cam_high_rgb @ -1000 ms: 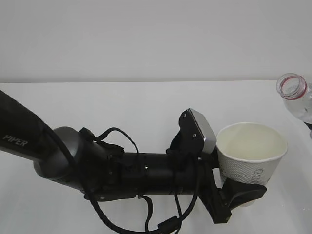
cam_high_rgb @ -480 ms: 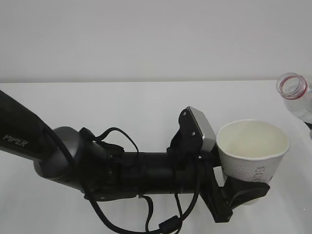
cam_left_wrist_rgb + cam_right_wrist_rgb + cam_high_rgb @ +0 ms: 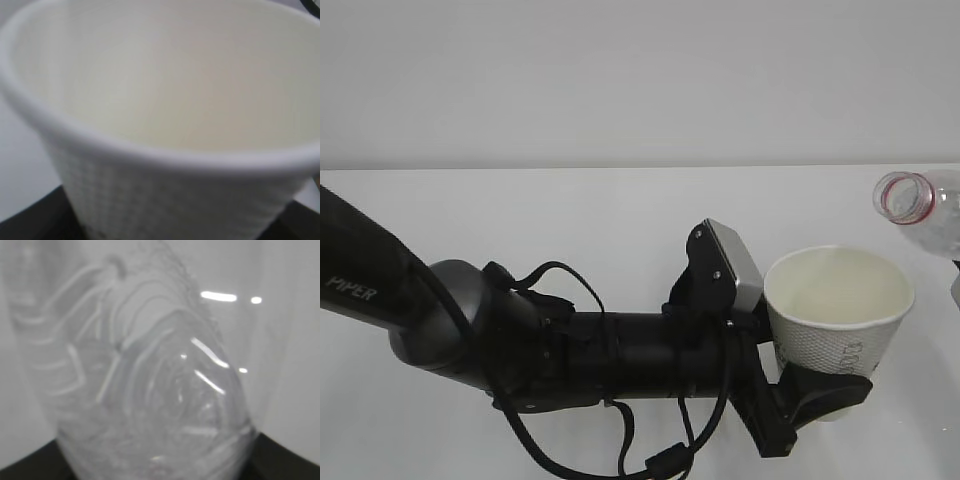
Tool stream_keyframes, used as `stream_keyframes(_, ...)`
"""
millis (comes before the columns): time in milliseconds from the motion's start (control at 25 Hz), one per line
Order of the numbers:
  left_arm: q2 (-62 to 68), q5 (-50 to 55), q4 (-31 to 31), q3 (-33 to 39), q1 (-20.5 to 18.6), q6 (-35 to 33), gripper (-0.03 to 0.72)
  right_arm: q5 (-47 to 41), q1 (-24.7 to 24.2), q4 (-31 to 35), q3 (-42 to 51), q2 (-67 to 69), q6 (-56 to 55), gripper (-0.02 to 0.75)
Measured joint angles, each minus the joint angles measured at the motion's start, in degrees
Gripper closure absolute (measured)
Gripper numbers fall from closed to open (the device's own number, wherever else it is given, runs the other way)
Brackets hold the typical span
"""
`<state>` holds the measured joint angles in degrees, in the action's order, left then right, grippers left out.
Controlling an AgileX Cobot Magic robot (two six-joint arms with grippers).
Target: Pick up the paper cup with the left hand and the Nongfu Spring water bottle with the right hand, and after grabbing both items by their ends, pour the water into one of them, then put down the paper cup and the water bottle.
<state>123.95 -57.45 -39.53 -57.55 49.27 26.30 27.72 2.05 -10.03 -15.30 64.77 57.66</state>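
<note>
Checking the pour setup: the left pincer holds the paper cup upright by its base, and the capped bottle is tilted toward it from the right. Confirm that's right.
One thing is wrong: the bottle is not capped. The exterior view shows its open mouth with only the red neck ring. The rest stands: the left pincer holds the paper cup upright by its base, and the bottle tilts toward it from the right.

Plain pale grey wall (image 3: 620, 80), white tabletop (image 3: 570, 215) below it, soft even light
</note>
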Motion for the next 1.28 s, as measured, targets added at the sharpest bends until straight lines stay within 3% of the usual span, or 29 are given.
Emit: stream_keyframes(1280, 0.0, 1.98, -2.0, 0.0, 0.0, 0.0, 0.156, 4.55, 0.0, 0.0, 0.0, 0.58, 14.26, 0.325)
